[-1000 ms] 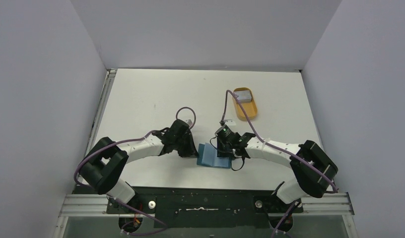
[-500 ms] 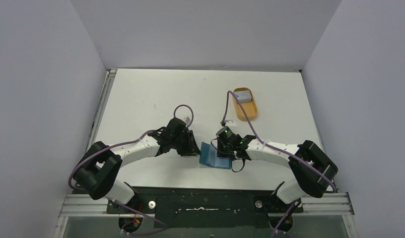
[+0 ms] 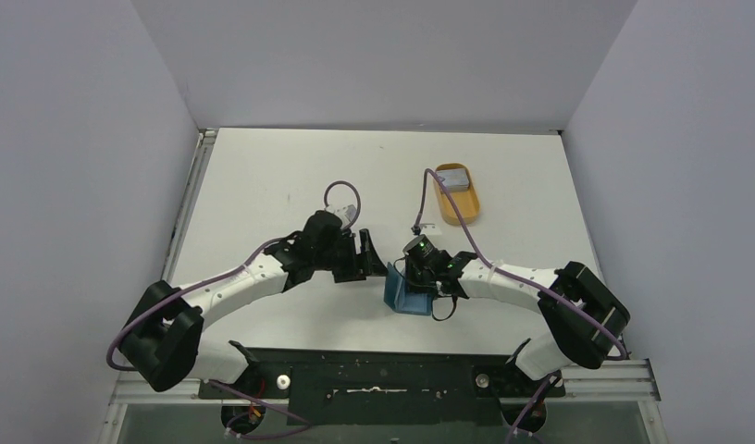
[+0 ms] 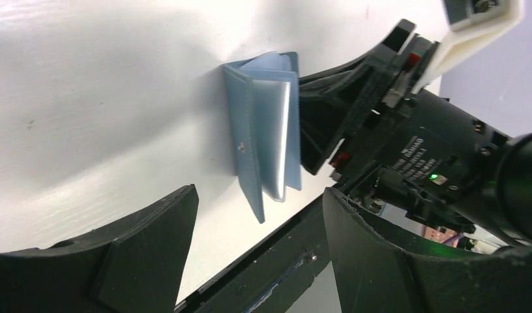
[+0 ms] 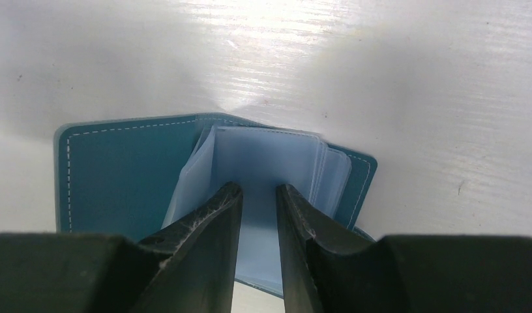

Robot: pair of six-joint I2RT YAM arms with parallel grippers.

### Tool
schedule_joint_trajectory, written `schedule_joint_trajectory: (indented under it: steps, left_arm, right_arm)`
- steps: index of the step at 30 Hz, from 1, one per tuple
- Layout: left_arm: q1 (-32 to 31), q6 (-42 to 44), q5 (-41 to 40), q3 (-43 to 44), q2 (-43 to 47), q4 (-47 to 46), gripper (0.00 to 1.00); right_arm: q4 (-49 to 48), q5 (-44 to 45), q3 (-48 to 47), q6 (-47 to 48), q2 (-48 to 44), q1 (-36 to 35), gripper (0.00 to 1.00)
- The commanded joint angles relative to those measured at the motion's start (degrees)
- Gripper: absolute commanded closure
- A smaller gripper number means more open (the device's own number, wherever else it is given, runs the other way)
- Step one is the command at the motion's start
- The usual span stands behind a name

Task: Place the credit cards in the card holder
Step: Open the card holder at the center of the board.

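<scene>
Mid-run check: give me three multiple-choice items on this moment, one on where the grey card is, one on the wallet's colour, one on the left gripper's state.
1. Where does the grey card lie?
A) near left
B) in the orange tray, far right
C) dead centre

2. What colour is the wallet cover?
A) teal-blue
B) black
C) red

3. How is the left gripper?
A) shut on a card
B) clamped on the wallet
C) open and empty

Answers: 1 B, the top view shows the grey card inside the orange tray. 2 A, the right wrist view shows a stitched teal-blue cover. 3 C, the left wrist view shows its fingers wide apart and short of the wallet.
</scene>
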State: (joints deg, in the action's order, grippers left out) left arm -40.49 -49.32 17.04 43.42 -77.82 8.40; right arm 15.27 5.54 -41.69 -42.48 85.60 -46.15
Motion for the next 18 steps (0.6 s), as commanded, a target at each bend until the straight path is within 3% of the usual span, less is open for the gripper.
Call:
schedule_joint_trajectory:
  steps: [1,6,14,18]
  left_arm:
    - [-1.3,-0.7,3.0,4.2,-1.2,-3.3,0.32]
    - [-2.4,-2.9,4.6,5.3,-3.4,-6.1,0.36]
    - [-2.4,-4.2,4.6,4.8,-2.3,-9.7,0.37]
    - [-2.4,-4.1,4.3,4.9,-3.4,-9.3,0.37]
  right_arm:
    - [-0.2,1.4,1.3,1.1,0.8,0.6,0.72]
    - [-2.8,0.0,2.3,1.0,-0.3,0.6,0.67]
    - [-5.7,-1.5,3.4,1.0,-1.9,0.9,0.48]
    - [-6.9,-2.4,3.9,0.6,-1.4,1.3,0.46]
